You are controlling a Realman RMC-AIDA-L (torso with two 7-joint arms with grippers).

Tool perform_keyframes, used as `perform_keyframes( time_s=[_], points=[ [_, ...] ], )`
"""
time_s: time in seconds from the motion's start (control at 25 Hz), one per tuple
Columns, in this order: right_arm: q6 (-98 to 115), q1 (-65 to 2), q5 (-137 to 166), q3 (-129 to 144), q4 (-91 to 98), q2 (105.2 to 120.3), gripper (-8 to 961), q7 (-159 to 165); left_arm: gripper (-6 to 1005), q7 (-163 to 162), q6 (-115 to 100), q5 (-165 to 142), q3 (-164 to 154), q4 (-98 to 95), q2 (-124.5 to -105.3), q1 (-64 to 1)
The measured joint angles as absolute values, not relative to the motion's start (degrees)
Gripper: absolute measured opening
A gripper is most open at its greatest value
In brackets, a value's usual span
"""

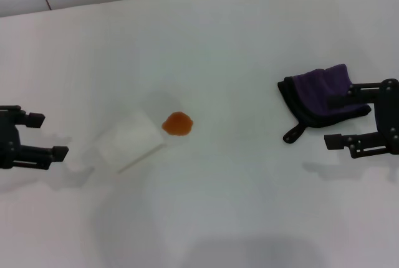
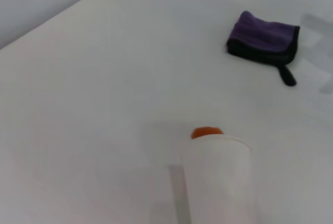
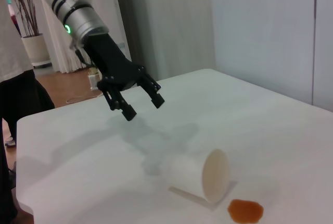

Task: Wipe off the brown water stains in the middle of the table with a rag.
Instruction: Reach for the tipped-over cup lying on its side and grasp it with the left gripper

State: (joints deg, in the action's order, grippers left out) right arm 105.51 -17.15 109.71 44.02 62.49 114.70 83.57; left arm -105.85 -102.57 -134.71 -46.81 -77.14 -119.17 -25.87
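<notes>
One broad white table (image 1: 249,43) holds everything: the folded purple rag (image 1: 321,93) lies toward the robot's right with the right gripper (image 1: 355,121) spread wide over its near edge, one finger above the cloth and one off it, while the tipped white cup (image 1: 128,140) lies near the middle with the small brown water stains (image 1: 177,123) just beside its mouth. To do this step well, I judge the right gripper should settle lower and centre on the rag's thick fold before pinching, clear of the black loop tab (image 1: 293,133). The left gripper (image 1: 37,136), well to the left, is spread and moving; the right gripper's body is cut off at the head view's edge, and whether its upper finger touches the cloth cannot be told.
</notes>
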Motion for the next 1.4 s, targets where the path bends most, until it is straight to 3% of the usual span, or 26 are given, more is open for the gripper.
perform_keyframes(
  time_s=[1.4],
  points=[
    [102.76, -20.17, 109.87, 45.85, 61.81, 114.78, 740, 83.49, 863, -105.01, -84.00, -131.73, -60.58, -58.67, -119.27, -31.35]
  ],
)
